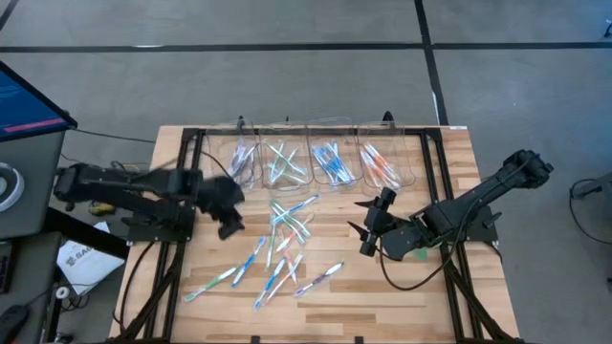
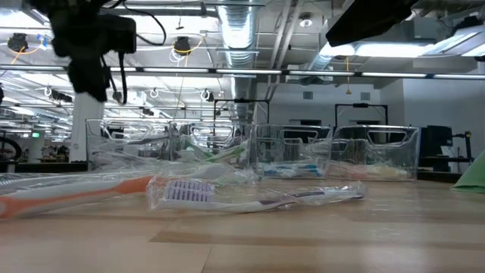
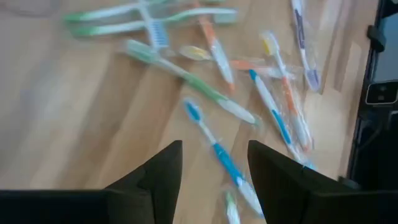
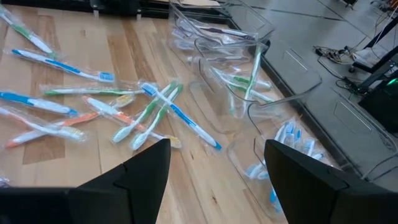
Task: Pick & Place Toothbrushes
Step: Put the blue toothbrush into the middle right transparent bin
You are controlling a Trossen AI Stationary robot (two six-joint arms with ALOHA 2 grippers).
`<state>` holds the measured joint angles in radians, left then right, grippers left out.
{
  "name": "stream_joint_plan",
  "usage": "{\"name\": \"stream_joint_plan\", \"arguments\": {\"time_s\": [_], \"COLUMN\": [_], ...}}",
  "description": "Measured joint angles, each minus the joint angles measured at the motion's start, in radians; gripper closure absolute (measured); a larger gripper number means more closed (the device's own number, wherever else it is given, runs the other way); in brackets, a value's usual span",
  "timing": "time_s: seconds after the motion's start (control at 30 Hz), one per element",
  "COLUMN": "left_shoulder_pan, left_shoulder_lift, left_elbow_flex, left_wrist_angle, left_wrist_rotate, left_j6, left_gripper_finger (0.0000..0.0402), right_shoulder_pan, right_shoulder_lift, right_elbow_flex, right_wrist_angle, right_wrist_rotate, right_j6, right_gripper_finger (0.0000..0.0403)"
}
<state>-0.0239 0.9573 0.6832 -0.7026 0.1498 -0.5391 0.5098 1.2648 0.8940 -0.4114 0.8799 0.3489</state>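
Many thin toothbrushes [image 1: 282, 239] in clear wrappers lie scattered flat on the middle of the wooden table, with blue, green, orange and purple accents [image 3: 224, 158] [image 4: 149, 109] [image 2: 227, 196]. More of them lie inside the clear bins [image 1: 306, 162]. My left gripper [image 1: 232, 227] hovers above the table at the left of the pile, open, with nothing between its fingers [image 3: 214, 149]. My right gripper [image 1: 361, 239] hangs at the right of the pile, open and empty [image 4: 214, 146], facing the pile and the bins [image 4: 249, 81].
Several clear bins stand in a row along the table's far edge [image 2: 250, 152]. Black frame rails [image 1: 177, 248] run along the table's left and right sides. A green flat thing [image 2: 474, 178] shows at the right edge of the low view. Bare wood lies near the front edge.
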Motion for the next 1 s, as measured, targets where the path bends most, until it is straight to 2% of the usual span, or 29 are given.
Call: {"name": "stream_joint_plan", "arguments": {"time_s": [0.17,0.27,0.43,0.67,1.0], "left_shoulder_pan": [-0.143,-0.188,-0.222,-0.228,-0.309], "left_shoulder_lift": [0.034,0.062,0.107,0.158,0.282], "left_elbow_flex": [-0.164,-0.2,-0.208,-0.208,-0.208], "left_wrist_angle": [0.354,0.47,0.502,0.543,0.548], "left_wrist_rotate": [-0.037,-0.049,-0.093,-0.13,-0.284], "left_j6": [-0.117,-0.151,-0.154,-0.154,-0.208], "left_gripper_finger": [0.0225,0.0225,0.0225,0.0225,0.0225], "right_shoulder_pan": [0.0,0.0,0.0,0.0,0.0], "right_shoulder_lift": [0.0,0.0,0.0,0.0,0.0], "right_elbow_flex": [0.0,0.0,0.0,0.0,0.0], "right_wrist_angle": [0.0,0.001,0.004,0.004,0.004], "right_wrist_rotate": [0.0,0.0,-0.042,-0.045,-0.045], "right_j6": [0.0,0.0,0.008,0.017,0.018], "right_gripper_finger": [0.0148,0.0148,0.0148,0.0148,0.0148]}}
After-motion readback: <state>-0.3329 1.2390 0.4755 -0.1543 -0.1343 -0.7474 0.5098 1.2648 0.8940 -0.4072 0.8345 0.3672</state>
